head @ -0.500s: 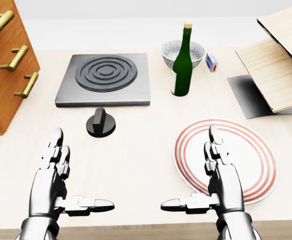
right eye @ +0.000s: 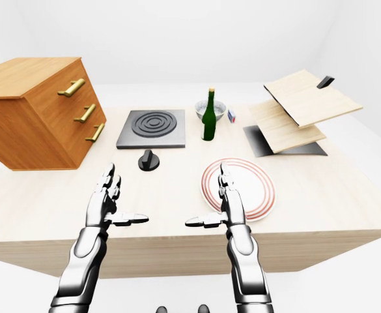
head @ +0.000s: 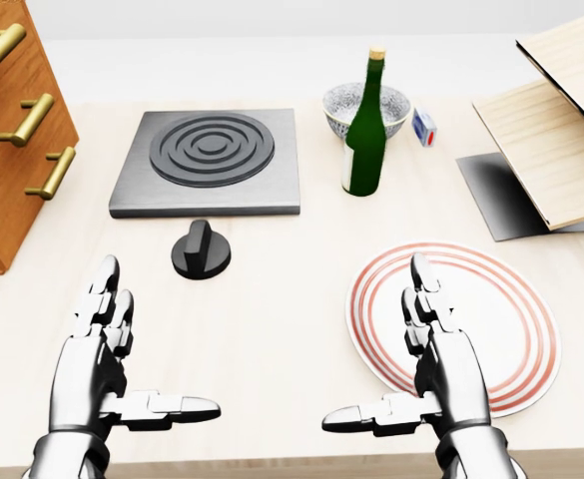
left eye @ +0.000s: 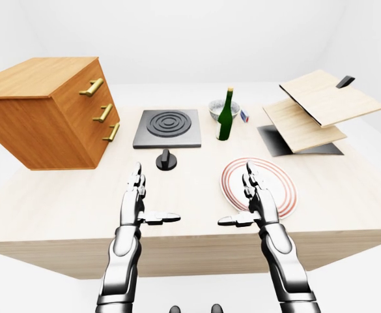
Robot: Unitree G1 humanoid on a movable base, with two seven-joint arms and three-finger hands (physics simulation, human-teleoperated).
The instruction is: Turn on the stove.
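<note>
**Two hands spread, stove knob untouched**

Both hands hover low over the table (head: 272, 329), fingers straight, thumbs stuck out sideways toward each other; nothing held. Left hand (head: 102, 344) sits at bottom left of head view, fingertips pointing up the pic, w/ a clear strip of bare wood between them and the knob (head: 201, 249). Right hand (head: 436, 349) mirrors it at bottom right, fingers over the left part of the plate (head: 511, 319), a white one w/ red rings; can't tell if it touches the plate or floats above it.

Knob: black, round base w/ a raised bar grip, standing on the table just below the stove's lower edge, up and to the right of the left hand. Bar runs roughly up-down in head view, prob. a slight tilt, hard to say at this size.

Stove (head: 210, 160): flat grey slab w/ dark concentric rings, above the knob.

Right of stove: green bottle (head: 364, 130), upright, tan cap, and a speckled bowl (head: 396, 100) partly hidden by it. Small white/blue/red box (head: 423, 126) just right of the bowl.

Far left: wooden drawer unit (left eye: 43, 111) w/ three brass handles. Far right: light wood boards (left eye: 320, 104) propped at an angle over a dark flat sheet (left eye: 275, 142).
</note>
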